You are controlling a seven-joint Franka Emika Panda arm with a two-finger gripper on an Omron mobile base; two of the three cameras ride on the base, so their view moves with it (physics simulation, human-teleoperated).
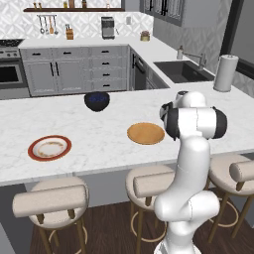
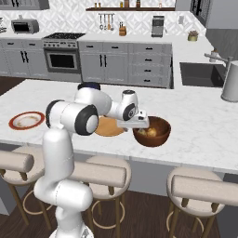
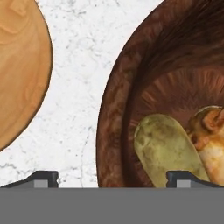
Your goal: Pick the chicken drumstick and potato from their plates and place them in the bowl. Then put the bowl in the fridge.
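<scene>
Both foods, the potato (image 3: pixel 168 153) and the chicken drumstick (image 3: pixel 210 140), already lay inside the bowl (image 3: pixel 131 87), just right of the orange-tan plate (image 3: pixel 19 74). With the tool (image 3: pixel 113 178) spread wide and empty across the bowl's near rim, a shallow pinch could slip, tipping the bowl or spilling it onto the table (image 3: pixel 78 65).

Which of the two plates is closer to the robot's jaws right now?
The plain orange-tan plate: it lies beside the reddish-brown bowl where the open gripper hovers. The red-rimmed white plate sits far off along the counter.

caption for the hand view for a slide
Open end effector above the brown bowl holding potato and chicken drumstick, orange plate beside.
</scene>
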